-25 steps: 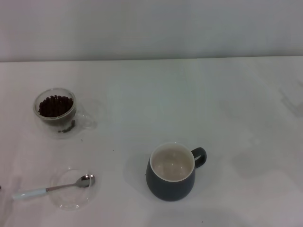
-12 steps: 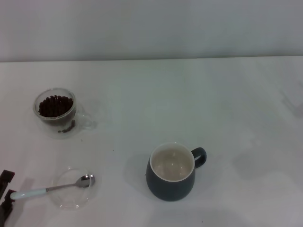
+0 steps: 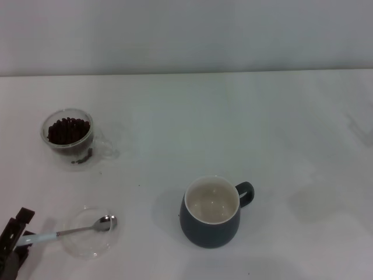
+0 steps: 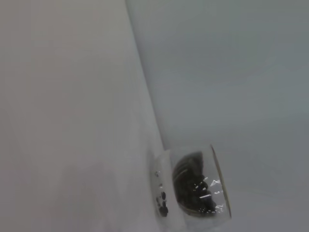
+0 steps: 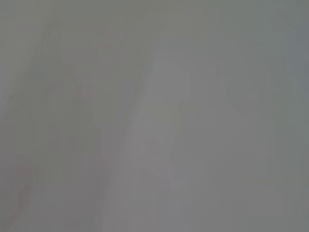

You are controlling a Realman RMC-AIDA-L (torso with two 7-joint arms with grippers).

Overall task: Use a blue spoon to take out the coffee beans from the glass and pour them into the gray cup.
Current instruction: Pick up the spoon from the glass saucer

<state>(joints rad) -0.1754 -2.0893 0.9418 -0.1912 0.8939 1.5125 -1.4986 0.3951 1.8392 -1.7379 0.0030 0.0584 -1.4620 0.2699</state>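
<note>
left gripper (image 3: 16, 236) sits at the blue spoon (image 3: 64, 231) handle's tip, jaws apparently parted around it, nothing gripped yet. spoon bowl rests on a saucer (image 3: 87, 245); a skewed pinch could flick it off before glass (image 3: 69, 136) or gray cup (image 3: 211, 212).

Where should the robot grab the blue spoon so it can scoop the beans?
Probably the pale blue handle of the blue spoon, coming from the robot's left. The spoon lies flat with its metal bowl resting in the clear saucer and its handle sticking out past the rim toward the left gripper, which is right at that end.
</note>
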